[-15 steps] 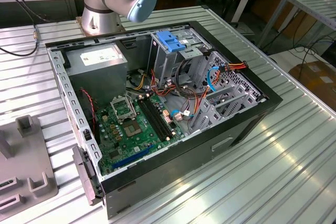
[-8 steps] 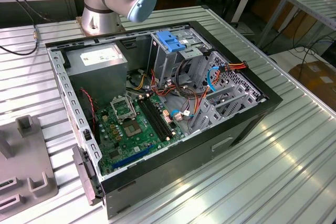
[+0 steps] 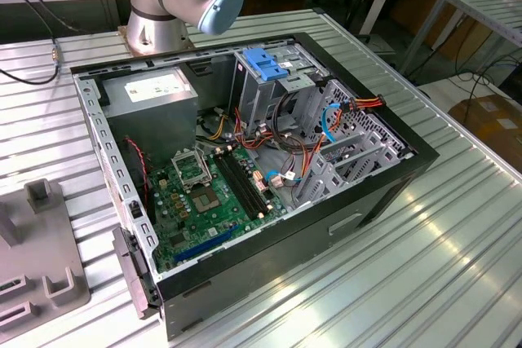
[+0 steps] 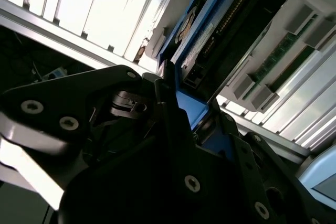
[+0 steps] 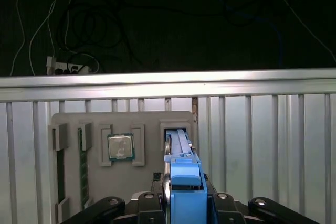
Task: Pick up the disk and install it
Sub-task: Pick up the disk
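Observation:
The disk (image 5: 180,148) stands on edge between the fingers of my gripper (image 5: 186,203), its blue plastic bracket (image 5: 186,184) toward the camera. The gripper is shut on the disk. In the first wrist view the disk hangs above the grey holder tray (image 5: 136,174), in line with the tray's narrow slot (image 5: 176,129). In the second wrist view the disk (image 4: 210,40) and its blue bracket (image 4: 191,106) show close up in the gripper (image 4: 195,111), with black fingers (image 4: 164,90) against the bracket. The open computer case (image 3: 391,193) lies on the metal table.
Inside the case are a metal drive cage with a blue top (image 3: 265,67), a grey power supply (image 3: 151,99), a green motherboard (image 3: 204,193) and loose cables (image 3: 285,148). The holder tray (image 3: 41,275) lies at the exterior view's left. It holds a processor chip (image 5: 120,147) and two memory sticks (image 5: 83,166).

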`<state>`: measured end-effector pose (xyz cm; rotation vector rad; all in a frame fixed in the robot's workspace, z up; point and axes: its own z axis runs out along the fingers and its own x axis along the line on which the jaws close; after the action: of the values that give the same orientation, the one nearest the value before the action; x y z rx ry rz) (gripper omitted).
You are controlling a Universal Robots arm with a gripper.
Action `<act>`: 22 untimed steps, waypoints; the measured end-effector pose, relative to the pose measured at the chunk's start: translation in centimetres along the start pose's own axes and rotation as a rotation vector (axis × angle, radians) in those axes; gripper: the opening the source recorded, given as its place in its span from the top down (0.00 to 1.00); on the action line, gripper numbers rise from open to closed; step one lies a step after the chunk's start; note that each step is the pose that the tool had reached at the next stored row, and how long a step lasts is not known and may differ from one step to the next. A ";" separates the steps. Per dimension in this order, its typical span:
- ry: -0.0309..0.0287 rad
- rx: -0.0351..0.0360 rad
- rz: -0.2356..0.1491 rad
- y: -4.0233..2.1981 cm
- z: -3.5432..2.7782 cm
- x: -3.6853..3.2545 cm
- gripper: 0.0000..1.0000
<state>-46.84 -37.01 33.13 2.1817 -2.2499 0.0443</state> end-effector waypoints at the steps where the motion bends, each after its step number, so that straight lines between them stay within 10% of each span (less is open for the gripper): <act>1: -0.0004 0.0001 0.000 0.00 -0.04 0.00 0.63; 22: -0.0084 -0.0004 0.000 -0.02 -1.33 0.03 0.63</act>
<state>-46.84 -37.01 34.46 2.1857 -2.2541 0.0347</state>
